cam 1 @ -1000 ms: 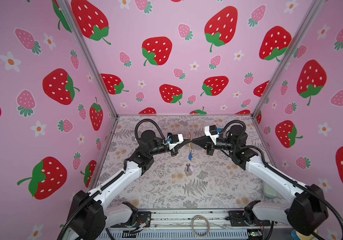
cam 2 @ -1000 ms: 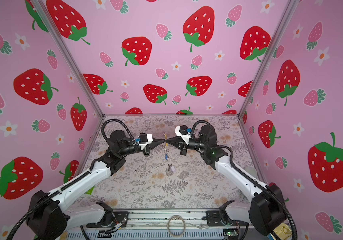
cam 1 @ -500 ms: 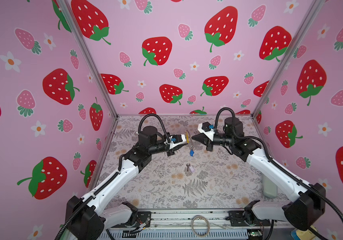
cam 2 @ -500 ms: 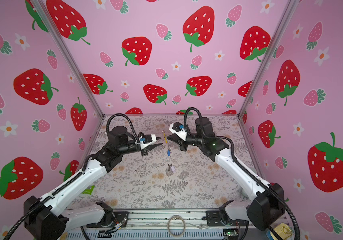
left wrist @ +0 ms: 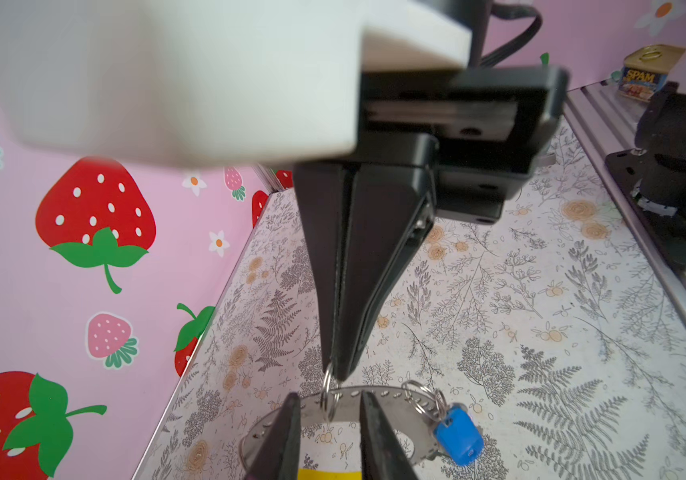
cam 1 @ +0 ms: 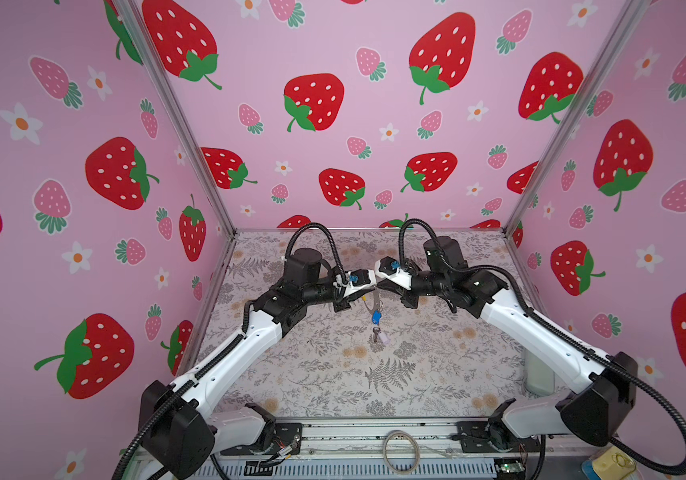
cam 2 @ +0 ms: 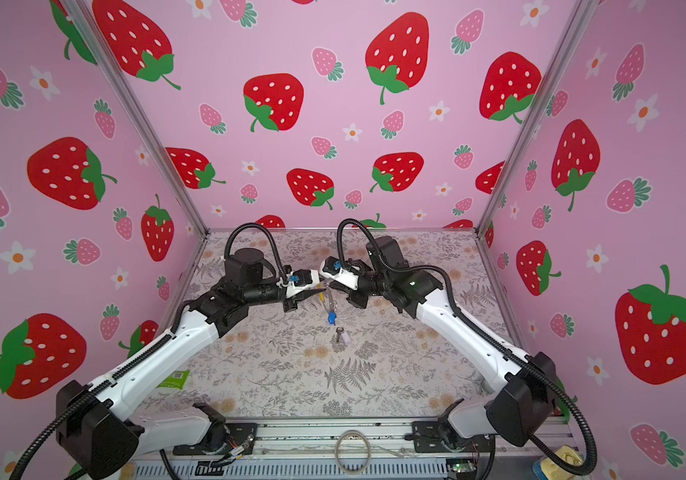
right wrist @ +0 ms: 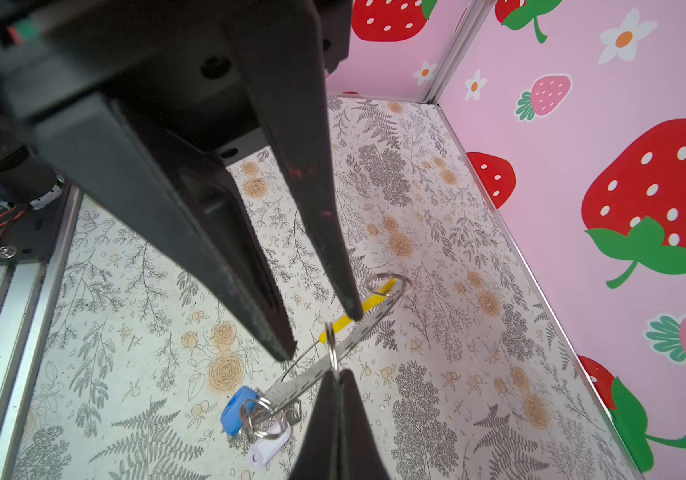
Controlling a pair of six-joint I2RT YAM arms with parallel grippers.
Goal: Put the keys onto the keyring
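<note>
While it is poised above the floral mat (cam 1: 416, 374), the right gripper (right wrist: 335, 376) is pinched shut on a small metal loop (right wrist: 334, 353) of the large thin grey keyring (right wrist: 304, 370) with a yellow section, which is straddled by the parted left gripper (right wrist: 320, 336). A blue-tagged dark key (cam 1: 376, 318) is hung from it; a lilac-tagged key (cam 1: 379, 336) is seen lying on the mat.

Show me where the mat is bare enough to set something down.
Free: the front stretch of mat between the left arm and right arm, from the lilac-tagged key to the front rail; the strip along the back wall. Crowded: the middle, where the left tool and right tool meet at the keyring and the blue-tagged key hangs.
</note>
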